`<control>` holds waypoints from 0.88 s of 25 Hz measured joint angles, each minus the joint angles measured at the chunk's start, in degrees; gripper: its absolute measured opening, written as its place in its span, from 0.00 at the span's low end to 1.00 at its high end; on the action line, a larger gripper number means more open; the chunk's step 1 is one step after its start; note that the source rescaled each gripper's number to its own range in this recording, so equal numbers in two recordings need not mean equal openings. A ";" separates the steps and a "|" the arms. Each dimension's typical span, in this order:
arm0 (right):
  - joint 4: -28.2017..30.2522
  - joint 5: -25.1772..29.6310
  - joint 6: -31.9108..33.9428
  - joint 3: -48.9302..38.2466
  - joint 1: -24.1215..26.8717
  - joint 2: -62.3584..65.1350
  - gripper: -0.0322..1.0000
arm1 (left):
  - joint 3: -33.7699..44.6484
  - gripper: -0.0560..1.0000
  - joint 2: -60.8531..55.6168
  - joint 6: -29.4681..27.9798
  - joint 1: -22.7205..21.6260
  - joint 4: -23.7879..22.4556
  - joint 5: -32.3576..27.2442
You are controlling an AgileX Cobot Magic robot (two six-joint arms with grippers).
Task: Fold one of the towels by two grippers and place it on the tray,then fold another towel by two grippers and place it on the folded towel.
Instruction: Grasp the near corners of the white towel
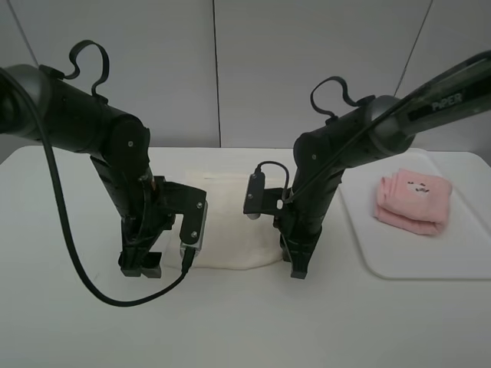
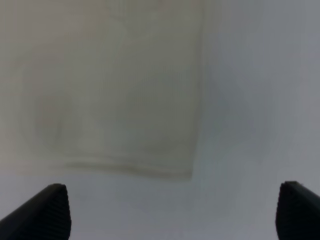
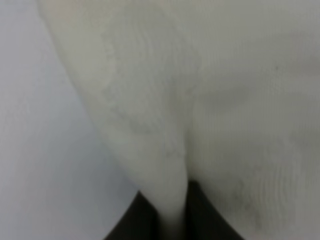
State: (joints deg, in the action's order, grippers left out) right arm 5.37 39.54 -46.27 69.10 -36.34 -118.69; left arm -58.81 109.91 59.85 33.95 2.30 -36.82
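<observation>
Jaws on my left gripper (image 1: pixel 142 268), lower left of the frame, stand wide and empty. The cream-white towel (image 1: pixel 230 222) lies centre, its near left corner just ahead of those fingers, not yet between them. My right gripper (image 1: pixel 299 270) pinches what looks like the near right corner. Far right, the pink towel (image 1: pixel 410 201) sits folded on the tray (image 1: pixel 406 264).

1. The cream-white terry towel (image 1: pixel 230 226) is soft cloth, its looped pile rough and matt.
2. The folded pink terry towel (image 1: pixel 410 203) shows the same fuzzy, matt cloth.
3. The flat white rectangular plastic tray (image 1: pixel 399 264) is smooth with a faint sheen.
4. The white tabletop (image 1: pixel 253 330) looks smooth and matt.
5. The dark grey robot arm casings (image 1: pixel 84 119) are smooth, with a dull satin sheen.
6. The black fingertips (image 2: pixel 47 215) of the left gripper (image 2: pixel 170 217) are matt and finely ribbed.
7. The black looped cable (image 1: pixel 66 230) is smooth.
</observation>
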 joint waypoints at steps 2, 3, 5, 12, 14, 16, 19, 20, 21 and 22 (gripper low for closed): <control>-0.01 -0.06 0.00 0.00 0.00 0.00 0.03 | 0.00 1.00 0.11 1.47 1.16 0.67 0.70; -0.01 -0.12 0.00 0.00 0.00 0.00 0.03 | 0.00 1.00 0.19 1.98 1.78 1.07 1.23; -0.06 -0.23 0.00 0.00 0.00 0.00 0.03 | 0.00 1.00 1.01 2.33 2.64 1.35 2.13; -1.73 -0.23 0.00 0.00 0.00 0.00 0.03 | 0.00 1.00 4.53 1.44 3.04 1.34 2.05; -1.97 -0.23 0.00 0.00 0.00 0.00 0.03 | 0.00 1.00 4.74 1.25 3.04 1.34 2.05; -2.04 -0.23 0.00 0.00 0.00 0.00 0.03 | 0.00 1.00 4.74 1.16 3.04 1.34 2.05; -2.08 -0.23 0.00 0.00 0.00 0.00 0.03 | 0.00 1.00 4.74 1.04 3.04 1.34 2.05; -2.08 -0.23 0.00 0.00 0.00 0.00 0.03 | 0.00 1.00 4.74 0.99 3.04 1.34 2.05; -2.08 -0.15 0.00 0.00 0.00 0.00 0.03 | 0.00 1.00 4.81 0.99 3.04 1.34 2.05; -2.08 -0.12 0.00 0.00 0.00 0.00 0.03 | 0.00 1.00 5.00 0.99 3.04 1.34 2.10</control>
State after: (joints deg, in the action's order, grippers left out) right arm 3.29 39.42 -46.27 69.10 -36.34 -118.69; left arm -58.81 114.92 60.83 37.00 3.65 -34.72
